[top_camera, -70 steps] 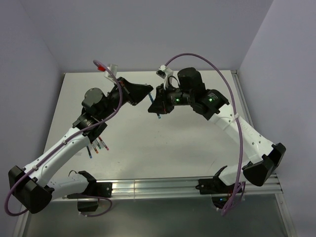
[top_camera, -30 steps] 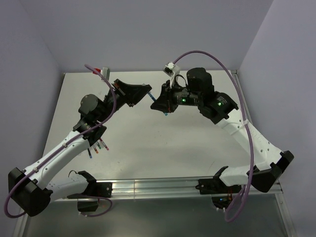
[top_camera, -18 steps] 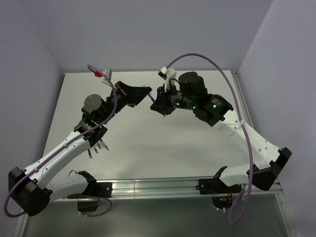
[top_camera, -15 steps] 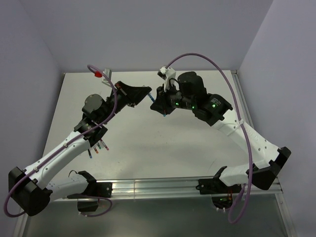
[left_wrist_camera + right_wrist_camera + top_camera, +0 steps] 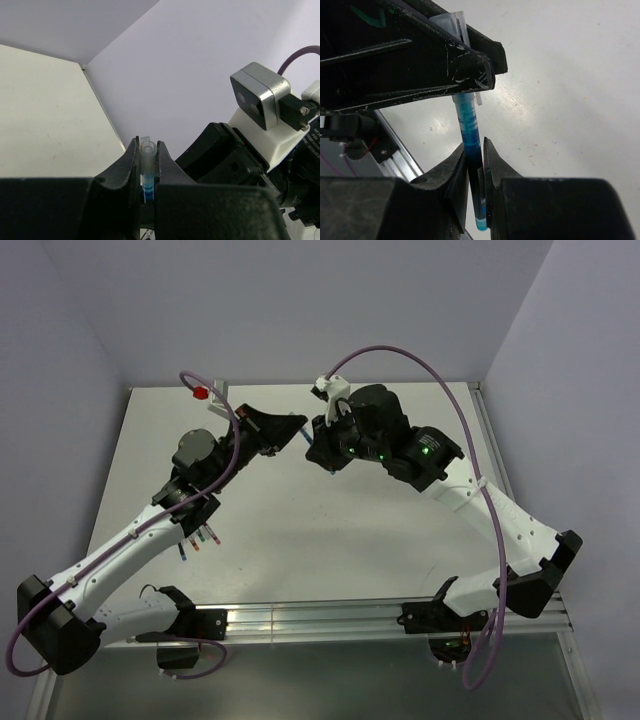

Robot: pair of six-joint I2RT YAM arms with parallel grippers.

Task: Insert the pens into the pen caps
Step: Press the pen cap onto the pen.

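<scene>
Nearest, along the front edge, a metal rail (image 5: 320, 620) carries the two arm bases. A little further in, three or four spare pens (image 5: 197, 539) lie close together on the pale surface (image 5: 330, 530), partly hidden under the left arm's forearm; red and blue bodies can be made out, the rest is too small to tell. Beyond them, over the far half of the surface and raised off it, the two arms meet nose to nose. The right gripper (image 5: 475, 147) is closed on a blue pen (image 5: 469, 120), its fingers pinching the lower part of the barrel, with the pen's bottom end showing just below them. The pen runs up and away from there into the left gripper (image 5: 147, 145), which is clamped on a clear cap (image 5: 146, 162); the cap stands between the two fingers with its rim just proud of their tips, and blue shows through its lower part. From above, the pen is a short blue sliver bridging the small gap between the grippers. Behind the cap, the right arm's wrist camera (image 5: 259, 97) faces the left one, against the lilac right side wall.
</scene>
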